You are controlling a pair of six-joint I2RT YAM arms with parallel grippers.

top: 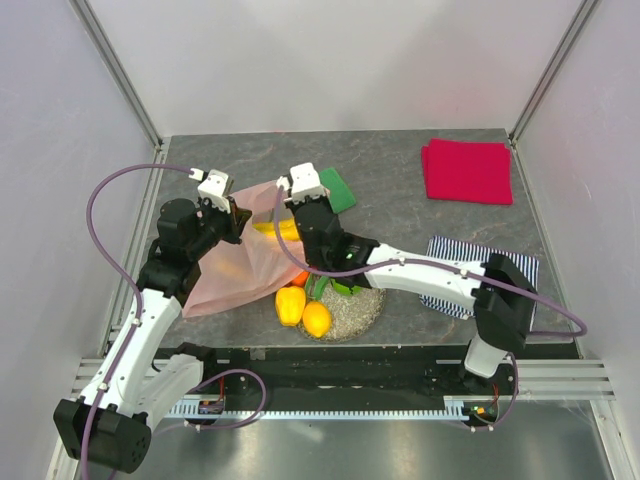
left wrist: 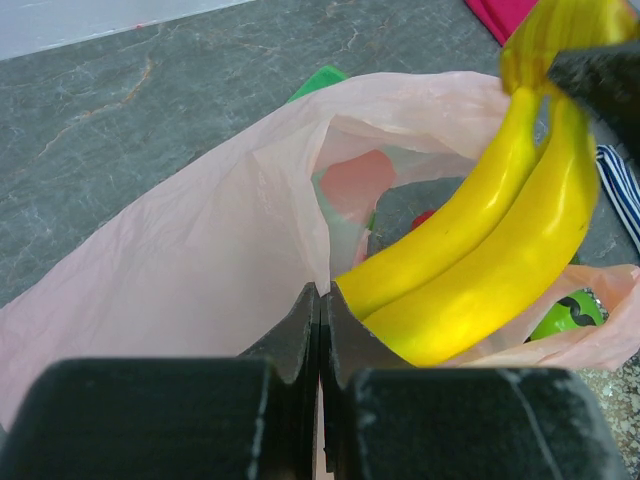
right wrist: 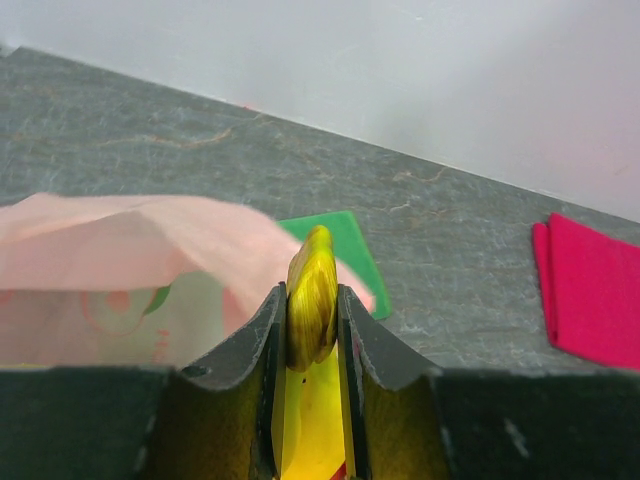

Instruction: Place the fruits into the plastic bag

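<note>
Left gripper (left wrist: 320, 305) sits closest to the lens in the left wrist view. Its jaws are pressed together on a fold of the plastic bag (left wrist: 190, 250) rim, pinching it and propping the mouth open. The bag is pale pink and crinkly and spreads from centre to lower left of that frame.

The banana bunch (left wrist: 480, 250) hangs in the bag mouth at centre-right. Its lower ends are just beside the left fingers and its stem end is up at the upper right corner. The right gripper (right wrist: 312, 305) is clamped on that stem end, jaws tight on both sides, above the bag opening.

Top view:
- The bag lies left of centre on the grey table (top: 400, 160), with both grippers at its upper edge.
- The plate (top: 372, 312) is at bottom centre, touching the bag's lower right edge.
- Two yellow fruits (top: 290, 305) sit at the plate's left rim, with an orange piece (top: 300, 278) and a green piece (top: 345, 287) just above them.
- The green cloth (top: 337, 188) is just right of the right gripper.
- The red cloth (top: 467, 170) is at upper right, well apart.
- The striped cloth (top: 500, 265) is at right, under the right arm.
</note>
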